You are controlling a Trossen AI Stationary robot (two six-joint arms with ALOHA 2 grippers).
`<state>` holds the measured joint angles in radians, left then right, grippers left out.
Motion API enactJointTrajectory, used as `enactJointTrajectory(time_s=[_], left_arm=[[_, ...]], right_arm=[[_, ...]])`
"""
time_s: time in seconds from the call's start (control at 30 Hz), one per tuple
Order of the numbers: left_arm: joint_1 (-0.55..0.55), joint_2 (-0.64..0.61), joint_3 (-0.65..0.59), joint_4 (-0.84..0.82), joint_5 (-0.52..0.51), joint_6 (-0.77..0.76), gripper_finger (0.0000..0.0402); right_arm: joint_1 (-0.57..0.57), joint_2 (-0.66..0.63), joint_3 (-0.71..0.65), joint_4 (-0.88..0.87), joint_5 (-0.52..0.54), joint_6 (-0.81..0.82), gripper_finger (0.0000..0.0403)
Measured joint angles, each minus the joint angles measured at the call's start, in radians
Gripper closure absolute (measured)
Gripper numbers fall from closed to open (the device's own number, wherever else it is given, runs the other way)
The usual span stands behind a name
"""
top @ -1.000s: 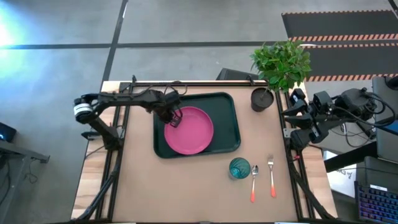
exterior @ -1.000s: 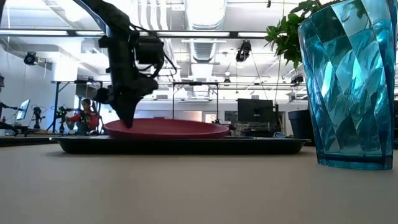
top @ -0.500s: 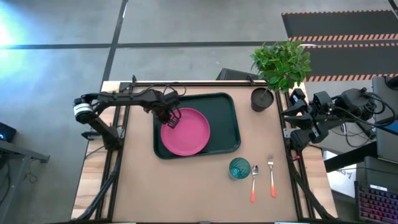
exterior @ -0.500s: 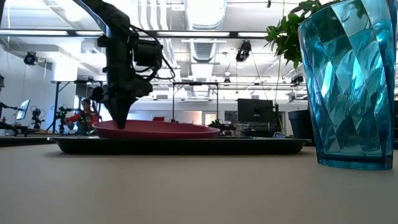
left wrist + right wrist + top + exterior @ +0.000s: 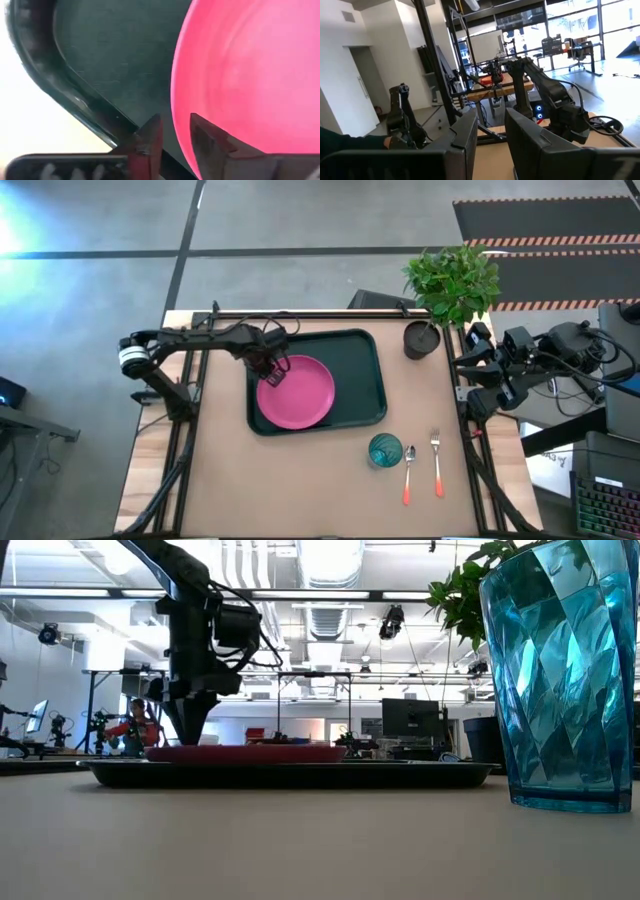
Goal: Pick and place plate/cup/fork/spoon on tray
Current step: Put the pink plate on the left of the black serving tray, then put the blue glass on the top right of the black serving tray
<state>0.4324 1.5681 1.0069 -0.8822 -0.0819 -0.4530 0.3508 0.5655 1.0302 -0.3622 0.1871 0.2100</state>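
Note:
The pink plate (image 5: pixel 300 395) lies flat in the left half of the dark green tray (image 5: pixel 365 370); it also shows in the low view (image 5: pixel 250 753). My left gripper (image 5: pixel 273 372) is opening at the plate's far left rim. The teal cup (image 5: pixel 385 450) stands upright on the table near the tray's near right corner. The spoon (image 5: pixel 409 470) and the fork (image 5: pixel 437 465) lie side by side to its right, handles toward the near edge. My right gripper (image 5: pixel 470 370) waits partly open at the table's right edge, touching nothing. My left gripper has the plate's rim (image 5: pixel 176 112) at its far left side between its two fingers. One finger (image 5: pixel 210 145) is over the plate's inside, the other (image 5: pixel 147 142) outside the rim over the tray floor. The fingers point down from above. The plate lies flat on the tray.
A dark plant pot (image 5: pixel 421 338) with a leafy green plant (image 5: pixel 452 280) stands at the far right, beside the tray's far right corner. The tray's right half (image 5: pixel 360 395) is bare. Bare tabletop (image 5: pixel 260 480) lies near and left of the cup.
My left gripper has moved a little toward the table's left edge, now opening at the plate's rim. The plate, held tilted over the tray before, has slid left and come down flat on the tray.

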Motion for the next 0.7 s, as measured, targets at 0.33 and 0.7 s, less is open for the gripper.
enactJointTrajectory(time_s=[0.33,0.7], left_arm=[[0.000,-0.016,0.044,0.022,-0.023,-0.010,0.0266],[0.000,-0.279,0.128,0.186,0.028,0.023,0.0266]], right_arm=[[0.000,0.004,0.000,0.033,0.049,-0.001,0.0314],[0.000,0.175,0.187,-0.016,0.047,-0.038,0.0314]])
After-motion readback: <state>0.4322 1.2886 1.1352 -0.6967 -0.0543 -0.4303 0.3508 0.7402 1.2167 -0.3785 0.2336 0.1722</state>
